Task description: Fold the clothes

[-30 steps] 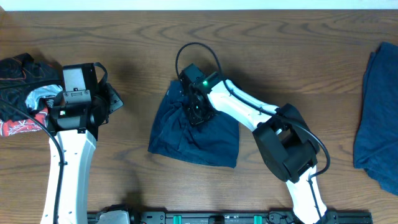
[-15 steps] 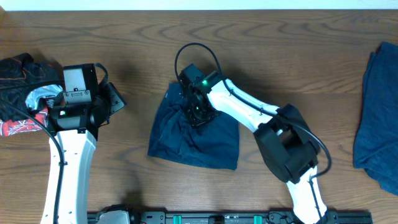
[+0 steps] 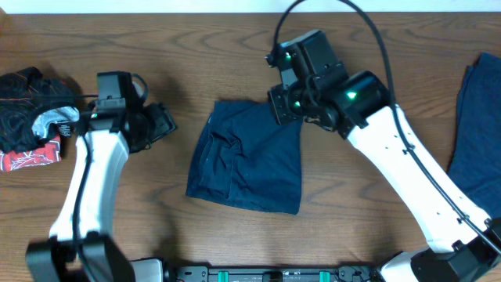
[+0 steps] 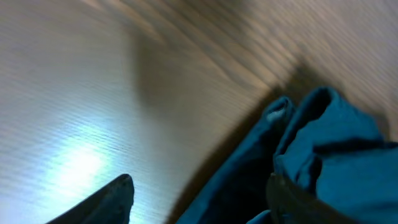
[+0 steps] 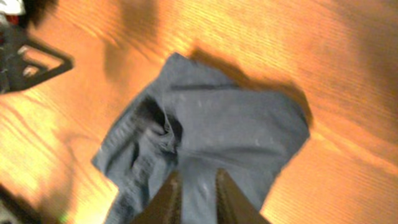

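The wooden table (image 3: 156, 47) carries the navy shorts (image 3: 250, 160) at centre, folded into a rough rectangle with creases gathered in the left half. A blue garment (image 3: 473, 149) lies at the table's right edge, and a black, red and white pile (image 3: 31, 117) sits at the far left. The right arm (image 3: 415, 172) reaches diagonally in from the near right. The right gripper (image 5: 198, 190) hovers over the shorts' upper right corner, jaws narrow, nothing between them. The left arm (image 3: 90, 180) extends forward and bends right. The left gripper (image 3: 160, 125) sits just beside the shorts' left edge, jaws wide and empty. The left wrist view is blurred.
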You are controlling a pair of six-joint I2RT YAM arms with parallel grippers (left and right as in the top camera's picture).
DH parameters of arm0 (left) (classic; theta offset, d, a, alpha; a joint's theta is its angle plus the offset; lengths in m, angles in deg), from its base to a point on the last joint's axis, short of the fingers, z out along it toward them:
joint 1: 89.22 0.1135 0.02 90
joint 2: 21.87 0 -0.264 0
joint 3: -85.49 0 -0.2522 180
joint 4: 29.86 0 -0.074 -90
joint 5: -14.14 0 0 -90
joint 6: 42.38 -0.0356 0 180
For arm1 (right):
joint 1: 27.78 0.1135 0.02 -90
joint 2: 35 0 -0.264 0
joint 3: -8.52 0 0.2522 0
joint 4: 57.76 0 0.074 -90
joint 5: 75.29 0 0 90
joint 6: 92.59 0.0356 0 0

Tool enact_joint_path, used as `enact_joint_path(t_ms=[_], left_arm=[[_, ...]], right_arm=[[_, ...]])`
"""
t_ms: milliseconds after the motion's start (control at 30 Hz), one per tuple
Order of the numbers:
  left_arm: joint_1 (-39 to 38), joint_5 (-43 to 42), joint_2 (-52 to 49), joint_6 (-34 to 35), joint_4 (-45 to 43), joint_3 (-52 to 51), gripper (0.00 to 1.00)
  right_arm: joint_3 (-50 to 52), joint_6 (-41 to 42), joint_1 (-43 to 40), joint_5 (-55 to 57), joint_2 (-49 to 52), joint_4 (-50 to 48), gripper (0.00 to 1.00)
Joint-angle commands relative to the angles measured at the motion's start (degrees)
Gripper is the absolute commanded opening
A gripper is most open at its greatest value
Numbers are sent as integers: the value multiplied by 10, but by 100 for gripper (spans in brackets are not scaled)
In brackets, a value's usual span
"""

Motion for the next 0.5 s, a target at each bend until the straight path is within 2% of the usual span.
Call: enact_joint_path(t_ms=[0,133,467], left_arm=[[3,-115,-53,-45,-18,1,80],[3,-196,-115,-80,-47,1,89],[3,-363,-254,-230,-37,1,91]], right_arm=[[5,-10,-9,4,13,22,13],[5,-12,-9,9,13,50,6],[5,-16,-9,13,13,98,4]])
